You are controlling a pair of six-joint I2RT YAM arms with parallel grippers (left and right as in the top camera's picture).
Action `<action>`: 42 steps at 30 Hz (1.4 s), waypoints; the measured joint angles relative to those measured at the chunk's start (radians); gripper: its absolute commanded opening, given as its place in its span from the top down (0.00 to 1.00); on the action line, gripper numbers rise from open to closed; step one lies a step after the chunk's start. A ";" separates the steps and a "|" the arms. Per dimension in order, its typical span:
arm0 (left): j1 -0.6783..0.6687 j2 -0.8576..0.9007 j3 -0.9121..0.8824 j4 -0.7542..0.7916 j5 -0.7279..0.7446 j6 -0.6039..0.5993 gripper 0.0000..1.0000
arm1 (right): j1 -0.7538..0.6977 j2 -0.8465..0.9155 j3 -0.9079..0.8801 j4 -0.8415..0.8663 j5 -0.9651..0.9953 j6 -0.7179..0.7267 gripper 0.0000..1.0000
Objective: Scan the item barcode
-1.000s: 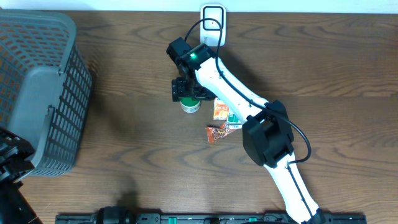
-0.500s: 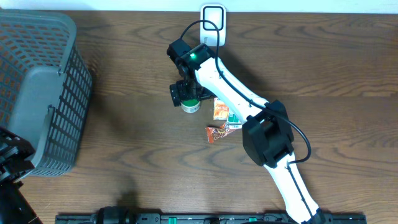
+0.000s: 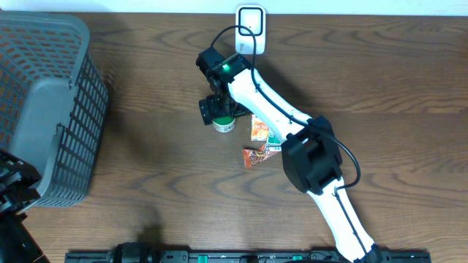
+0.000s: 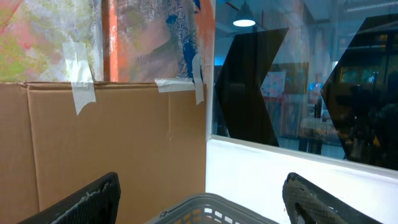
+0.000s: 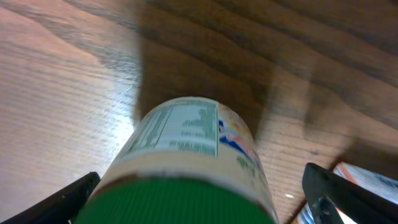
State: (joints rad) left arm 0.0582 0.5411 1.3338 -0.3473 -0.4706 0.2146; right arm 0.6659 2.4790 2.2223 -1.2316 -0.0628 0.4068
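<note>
**Toward the far edge of the table, right fingers straddled the jar**

Near the middle of the table's far half, the jar (image 3: 224, 124) stood with its green lid up, its printed label facing the wrist camera. The right arm (image 3: 263, 98) rose from the near edge, bent sharply at its dark elbow, and ran its white forearm diagonally toward the far left, with the wrist tipped down over the jar. The right fingers (image 5: 67, 202) were spread wide, one on each side of the jar, gripping nothing; a clear gap showed on the right side. Three snack packets (image 3: 257, 142) lay just beside the jar, under the forearm. A white scanner (image 3: 250, 22) sat at the far edge. The left arm was tucked at the near left corner beside a grey basket (image 3: 44, 109), with the left fingers (image 4: 87, 202) parted wide and empty, pointing up over the basket's rim.
</note>
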 measured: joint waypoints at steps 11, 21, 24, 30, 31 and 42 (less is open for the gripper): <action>0.000 0.000 0.000 0.000 0.000 0.000 0.16 | 0.000 0.017 0.000 0.002 -0.003 -0.017 0.22; 0.000 0.000 0.000 0.000 0.000 0.000 0.16 | 0.000 0.031 0.001 -0.007 -0.006 -0.018 0.38; 0.000 0.000 0.000 0.000 0.000 0.000 0.16 | 0.000 0.031 0.002 -0.015 -0.004 -0.017 0.42; 0.000 0.000 0.000 0.000 0.000 0.000 0.16 | 0.000 0.031 0.002 -0.057 -0.023 -0.018 0.46; 0.000 0.000 0.000 0.000 0.000 0.000 0.16 | -0.001 0.031 0.003 -0.068 -0.033 -0.018 0.48; 0.000 0.000 0.000 0.000 0.000 0.000 0.16 | -0.043 0.046 0.041 -0.313 -0.182 -0.018 0.59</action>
State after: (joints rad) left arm 0.0582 0.5411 1.3338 -0.3477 -0.4706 0.2142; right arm 0.6231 2.5248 2.2631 -1.5448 -0.2443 0.3893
